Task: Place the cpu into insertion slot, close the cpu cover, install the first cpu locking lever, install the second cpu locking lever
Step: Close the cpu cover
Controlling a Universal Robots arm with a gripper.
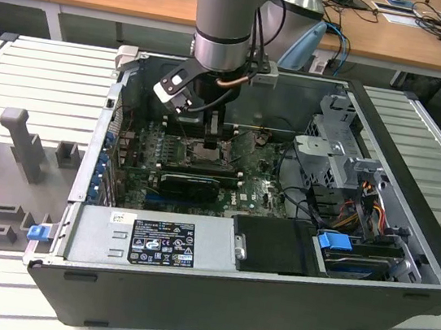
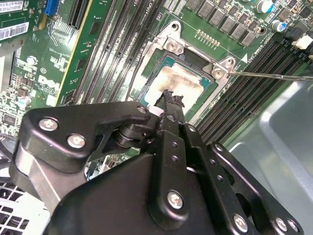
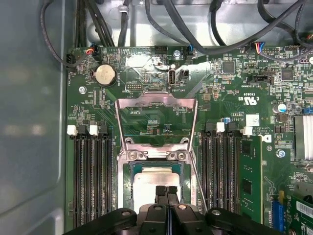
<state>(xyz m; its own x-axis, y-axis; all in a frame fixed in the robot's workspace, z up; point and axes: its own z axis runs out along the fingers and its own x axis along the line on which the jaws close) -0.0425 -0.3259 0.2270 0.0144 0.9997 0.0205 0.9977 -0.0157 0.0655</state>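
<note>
The cpu (image 3: 155, 177), a pale silvery square, lies flat in the insertion slot (image 3: 122, 188); it also shows in the second wrist view as cpu (image 2: 182, 81) inside the slot's metal rim (image 2: 174, 45). The cpu cover (image 3: 157, 99), a silvery frame with a square cut-out, stands swung back off the slot. A thin locking lever rod (image 2: 274, 76) sticks out beside the slot, and runs along its side in the first wrist view (image 3: 198, 182). My gripper (image 3: 166, 190) hovers just over the cpu's edge, black fingertips pressed together with nothing between them. In the exterior view the gripper (image 1: 210, 136) reaches down into the open case.
Long black memory slots (image 3: 90, 171) flank the socket on both sides. A black card (image 1: 189, 184) and the grey power supply (image 1: 152, 242) lie nearer the case front. Cables (image 1: 298, 200) and a drive cage (image 1: 341, 157) fill the exterior view's right.
</note>
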